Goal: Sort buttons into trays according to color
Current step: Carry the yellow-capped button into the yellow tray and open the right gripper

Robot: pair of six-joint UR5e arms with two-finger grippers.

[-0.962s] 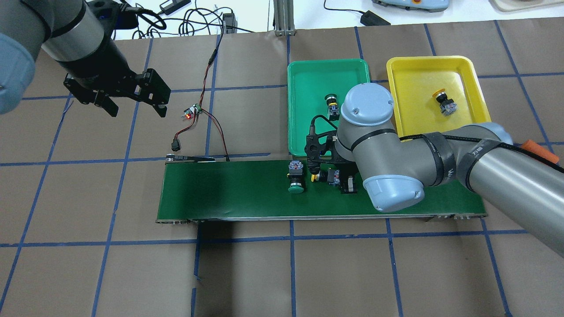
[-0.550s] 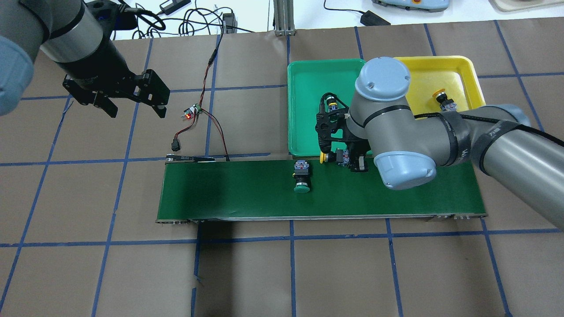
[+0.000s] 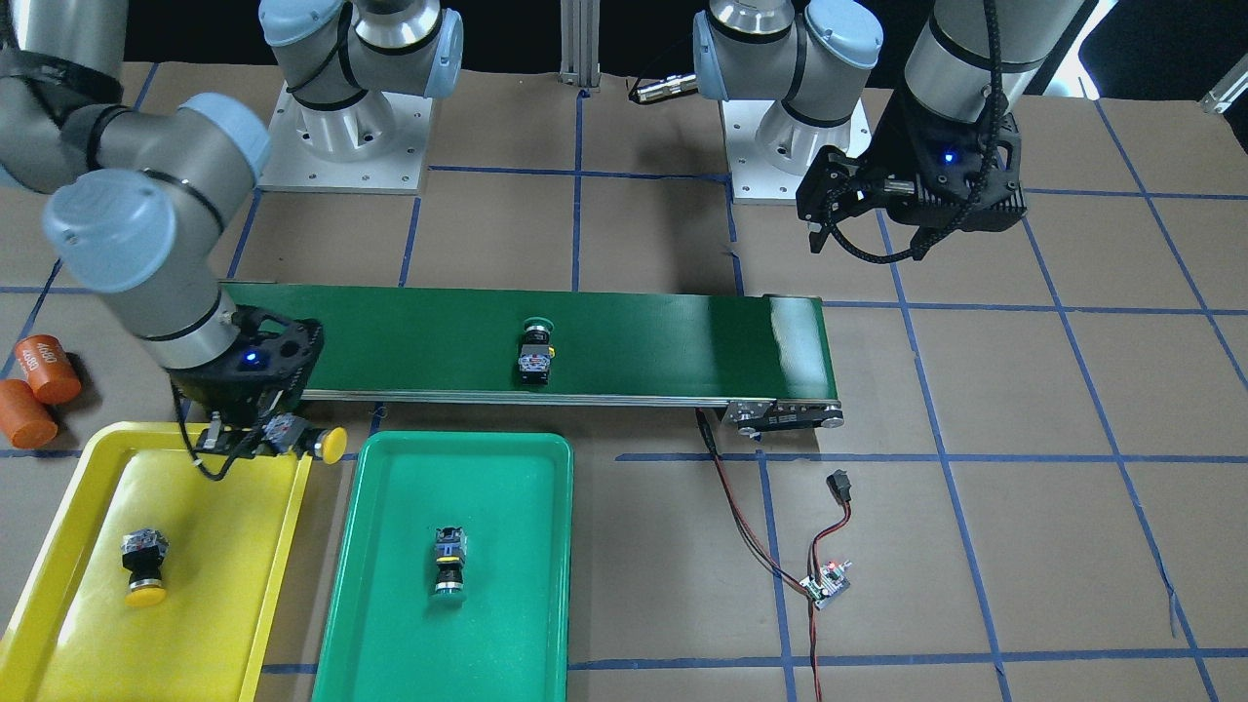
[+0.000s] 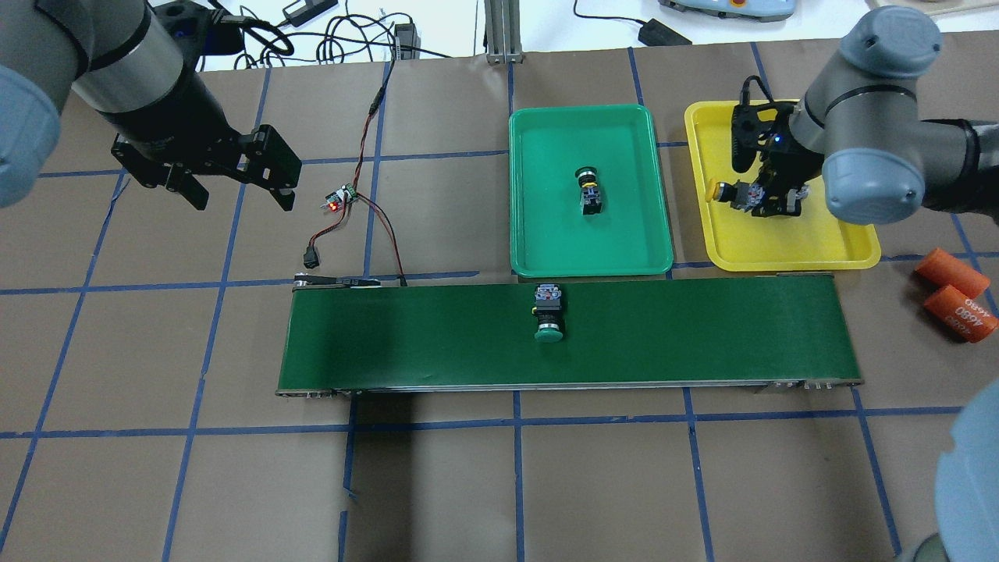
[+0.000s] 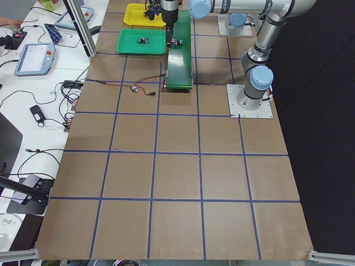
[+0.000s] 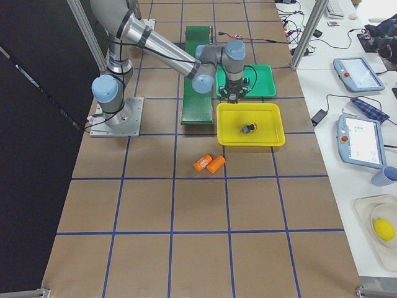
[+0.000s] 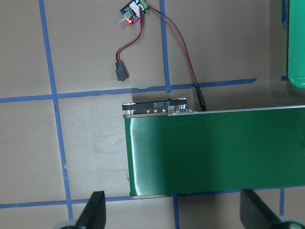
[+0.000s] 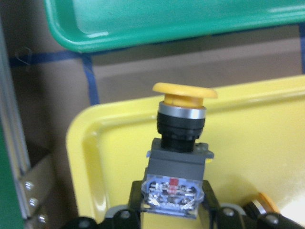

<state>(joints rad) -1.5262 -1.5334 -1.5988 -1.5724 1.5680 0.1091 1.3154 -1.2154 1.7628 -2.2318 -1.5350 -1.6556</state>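
My right gripper (image 4: 755, 196) is shut on a yellow button (image 4: 732, 193) and holds it on its side above the left part of the yellow tray (image 4: 780, 251). The right wrist view shows this button (image 8: 181, 138) over the tray's corner (image 8: 109, 157). A second yellow button (image 3: 143, 565) lies in the yellow tray; the right arm hides it in the overhead view. One green button (image 4: 589, 190) lies in the green tray (image 4: 562, 246). Another green button (image 4: 549, 316) lies on the conveyor belt. My left gripper (image 4: 240, 195) is open and empty, hovering far to the left.
The dark green conveyor belt (image 4: 406, 339) runs across the table in front of both trays. Two orange cylinders (image 4: 956, 293) lie right of the yellow tray. A small circuit board with red and black wires (image 4: 341, 198) lies near the belt's left end.
My right gripper lifted the yellow button off the belt and carried it past the green tray to over the yellow tray. The green button on the belt drifted slightly right. The left arm stayed put.
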